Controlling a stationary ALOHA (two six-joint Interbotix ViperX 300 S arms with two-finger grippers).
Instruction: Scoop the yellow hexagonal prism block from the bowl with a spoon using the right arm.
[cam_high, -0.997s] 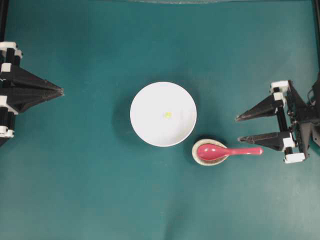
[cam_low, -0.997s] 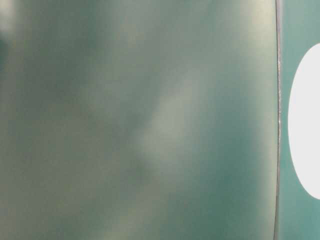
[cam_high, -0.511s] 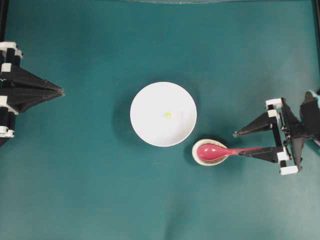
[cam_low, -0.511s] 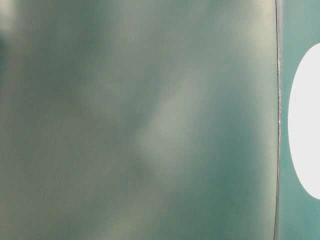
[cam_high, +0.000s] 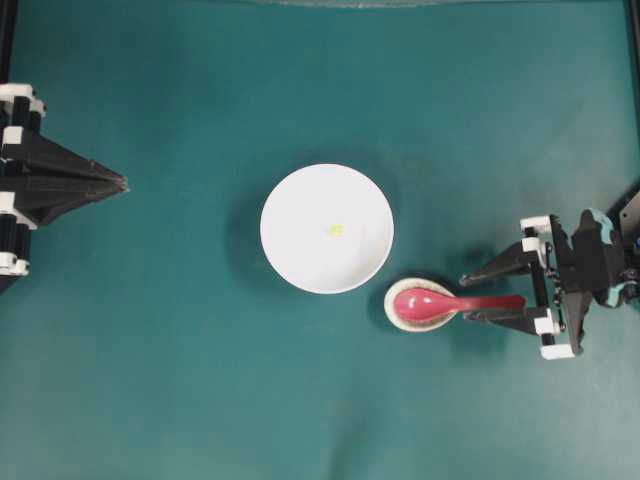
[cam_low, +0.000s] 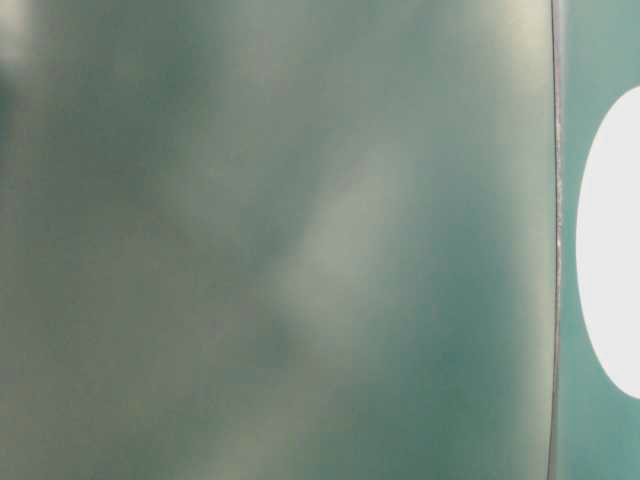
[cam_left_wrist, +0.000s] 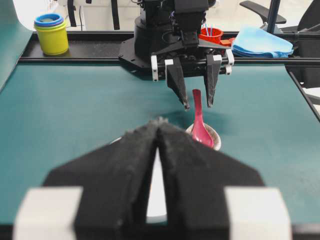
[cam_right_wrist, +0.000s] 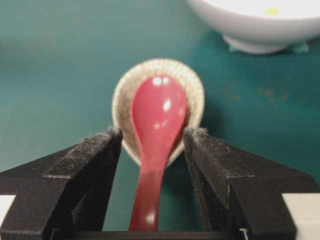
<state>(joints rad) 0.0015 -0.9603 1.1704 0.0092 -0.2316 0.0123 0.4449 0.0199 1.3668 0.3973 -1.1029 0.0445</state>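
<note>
You are looking at a teal table (cam_high: 180, 380) that is filling the overhead view, with the two arms sitting at its opposite sides. The left gripper (cam_high: 122, 183) is resting at the left edge, its two black fingers pressed together into a single point, holding nothing. The right gripper (cam_high: 465, 296) is reaching in from the right edge with its fingers standing wide apart, one on each side of the spoon's handle; in your right wrist view there is a gap showing between each finger and the handle, so nothing is being gripped.

The bowl (cam_high: 300, 260) is sitting near the middle of the table, upright and well apart from both grippers. Just beside it, toward the lower right in the overhead view, the small speckled spoon rest (cam_high: 394, 313) is lying on the cloth, close to the bowl. The spoon (cam_high: 440, 302) is lying with its scoop cradled in the rest and its handle pointing toward the right gripper. The yellow hexagonal prism block (cam_high: 336, 230) is sitting inside the bowl, slightly right of centre.

The table-level view is giving you only a blurred green surface and a white shape at its right edge.
</note>
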